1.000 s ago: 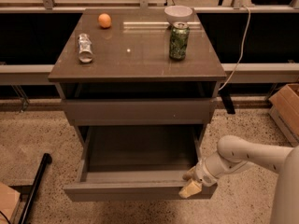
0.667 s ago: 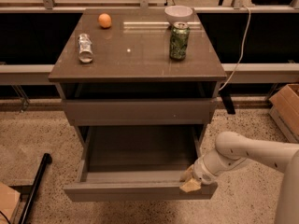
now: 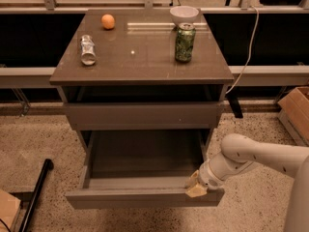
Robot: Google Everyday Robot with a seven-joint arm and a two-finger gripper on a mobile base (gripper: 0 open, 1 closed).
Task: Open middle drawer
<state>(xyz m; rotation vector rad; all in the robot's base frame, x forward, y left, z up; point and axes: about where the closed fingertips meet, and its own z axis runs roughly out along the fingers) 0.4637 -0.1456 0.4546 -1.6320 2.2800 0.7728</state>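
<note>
Camera looks down on the cabinet (image 3: 140, 57) from the front.

- Middle drawer (image 3: 135, 197): pulled well out toward 6 o'clock, under a closed drawer front (image 3: 145, 115). Its inside shows bare. The front panel sits low in the frame, slightly askew, with the left end lower than the right.
- Gripper (image 3: 197, 189): at 5 o'clock in the frame, on the right end of the middle drawer's front panel. Its tan tip touches the panel's top edge just inside the right corner. Whether it is clamped on that edge or only resting against it, I cannot tell; the tip reads as one pale lump.
- Arm (image 3: 256, 153): white, comes in from 4 o'clock and slopes down and left to the gripper, passing beside the drawer's right wall.
- Cabinet top: orange (image 3: 108, 21) at 11 o'clock. Silver can (image 3: 88, 49) lies on its side at 9 o'clock, well apart from the orange. Green can (image 3: 185, 43) stands upright at 1 o'clock. White bowl (image 3: 184, 14) is just behind it at 1 o'clock.
- Surroundings: white cable (image 3: 249, 47) hangs past the cabinet's right side. Cardboard box (image 3: 295, 112) at 3 o'clock on the floor. Black pole (image 3: 36, 192) at 8 o'clock.
</note>
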